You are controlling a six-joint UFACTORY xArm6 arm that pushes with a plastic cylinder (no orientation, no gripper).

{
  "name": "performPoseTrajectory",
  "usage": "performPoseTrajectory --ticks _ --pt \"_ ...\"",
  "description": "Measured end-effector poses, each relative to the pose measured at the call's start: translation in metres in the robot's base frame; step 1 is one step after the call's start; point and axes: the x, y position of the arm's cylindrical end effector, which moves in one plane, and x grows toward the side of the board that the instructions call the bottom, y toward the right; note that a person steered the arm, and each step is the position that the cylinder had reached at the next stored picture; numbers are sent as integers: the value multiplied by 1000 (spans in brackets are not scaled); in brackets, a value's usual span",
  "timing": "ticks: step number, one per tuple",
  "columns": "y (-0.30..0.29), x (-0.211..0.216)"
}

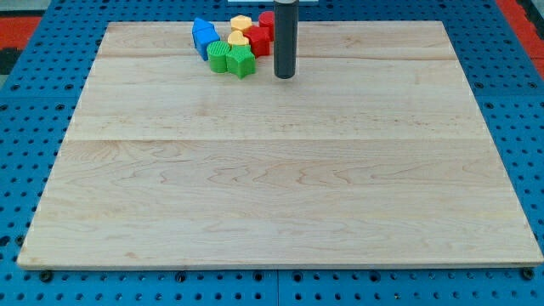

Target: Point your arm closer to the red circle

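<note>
The blocks are bunched at the view's top on the wooden board (280,170). A red round block (266,21) sits at the cluster's right, partly hidden behind the rod. A second red block (258,42) lies just below it. My tip (284,76) rests on the board just right of and below the cluster, close to both red blocks. Left of them are a yellow block (240,23) at the top, another yellow block (238,39), a green star-like block (241,61), a green round block (219,57) and a blue block (204,36).
The board lies on a blue pegboard table (34,119) that surrounds it on all sides. Red surface shows in the top corners of the view.
</note>
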Motion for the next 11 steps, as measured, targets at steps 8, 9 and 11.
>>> performPoseTrajectory --ticks 8,9,11 --pt "59 -121" --pt "47 -122" --pt "-7 -122"
